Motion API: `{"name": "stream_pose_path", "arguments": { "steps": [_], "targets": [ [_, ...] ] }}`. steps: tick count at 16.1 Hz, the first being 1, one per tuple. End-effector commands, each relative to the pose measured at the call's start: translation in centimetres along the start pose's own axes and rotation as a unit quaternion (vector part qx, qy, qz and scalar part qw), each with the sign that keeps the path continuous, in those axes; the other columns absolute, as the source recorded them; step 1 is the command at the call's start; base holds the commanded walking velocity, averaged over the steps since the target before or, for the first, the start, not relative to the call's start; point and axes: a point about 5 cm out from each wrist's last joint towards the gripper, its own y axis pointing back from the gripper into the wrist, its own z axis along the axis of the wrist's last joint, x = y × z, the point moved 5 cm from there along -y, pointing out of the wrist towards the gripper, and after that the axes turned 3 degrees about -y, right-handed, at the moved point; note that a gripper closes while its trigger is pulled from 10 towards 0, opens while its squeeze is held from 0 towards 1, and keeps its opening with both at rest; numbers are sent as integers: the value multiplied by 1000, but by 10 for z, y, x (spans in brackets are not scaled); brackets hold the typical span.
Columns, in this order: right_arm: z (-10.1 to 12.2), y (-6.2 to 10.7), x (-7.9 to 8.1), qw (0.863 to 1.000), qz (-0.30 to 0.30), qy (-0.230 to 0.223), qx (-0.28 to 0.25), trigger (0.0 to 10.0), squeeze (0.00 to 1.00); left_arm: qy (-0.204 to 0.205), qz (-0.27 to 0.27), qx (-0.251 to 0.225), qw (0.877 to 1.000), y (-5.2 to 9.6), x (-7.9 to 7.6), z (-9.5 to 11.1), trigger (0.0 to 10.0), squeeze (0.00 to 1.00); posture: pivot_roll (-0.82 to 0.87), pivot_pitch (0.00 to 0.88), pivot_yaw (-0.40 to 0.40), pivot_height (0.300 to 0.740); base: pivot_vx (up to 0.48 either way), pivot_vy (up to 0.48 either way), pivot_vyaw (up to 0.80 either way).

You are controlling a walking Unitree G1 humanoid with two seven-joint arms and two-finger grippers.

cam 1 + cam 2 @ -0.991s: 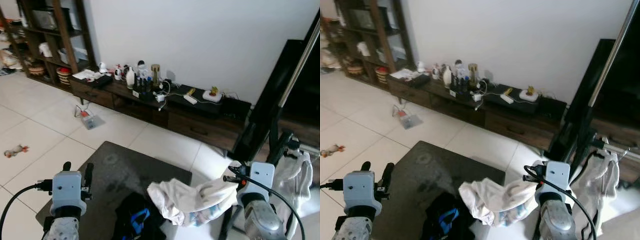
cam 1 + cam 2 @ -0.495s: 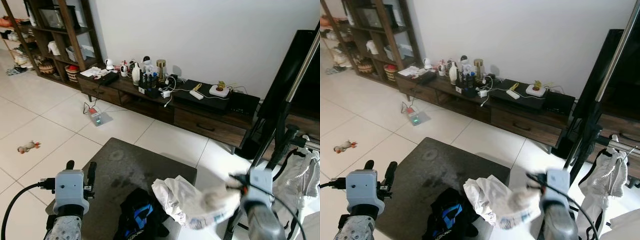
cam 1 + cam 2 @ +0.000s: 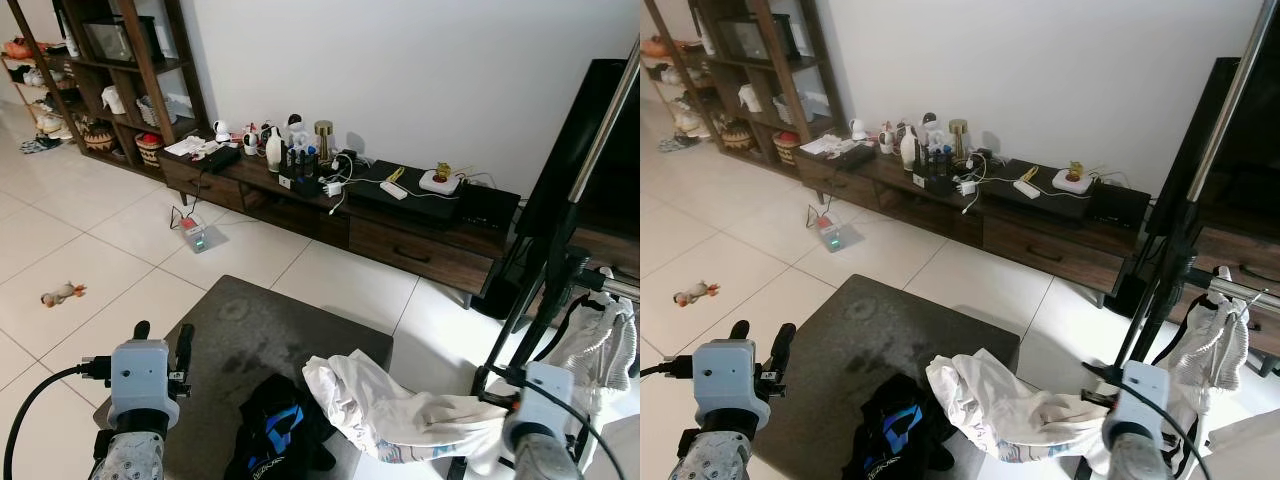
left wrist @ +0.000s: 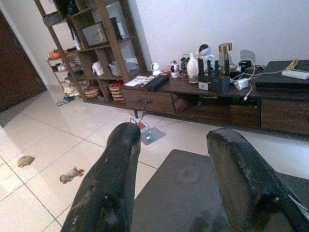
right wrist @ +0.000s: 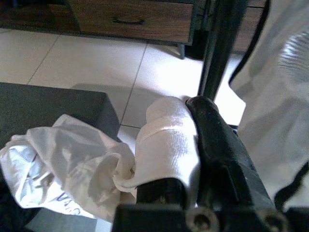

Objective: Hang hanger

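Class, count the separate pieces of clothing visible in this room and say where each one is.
3. A white garment gripped in the right gripper; a black and blue garment on the dark mat; a pale garment hanging on the rack. Others may be hidden.

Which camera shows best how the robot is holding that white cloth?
The right wrist view: the white cloth is pinched between the right gripper fingers up close. Both eye views show it trailing from that gripper over the dark mat.
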Motion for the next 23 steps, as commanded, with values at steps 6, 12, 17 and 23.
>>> {"name": "stream_pose_path", "arguments": {
  "steps": [6,12,17,23],
  "targets": [
    [6,0,7,1000,10,6,-12,10000,0,-3,-5,6,1000,1,-2,-4,10000,0,-12,52,5,740,0,0,0],
    [6,0,7,1000,10,6,-12,10000,0,-3,-5,6,1000,1,-2,-4,10000,0,-12,52,5,740,0,0,0],
    [6,0,7,1000,10,6,-12,10000,0,-3,-5,6,1000,1,-2,-4,10000,0,-12,52,5,740,0,0,0],
    [23,1,24,997,51,12,-51,10000,0,-5,-8,46,999,13,-1,-30,10000,0,-16,53,-1,740,-192,0,0]
  ]
}}
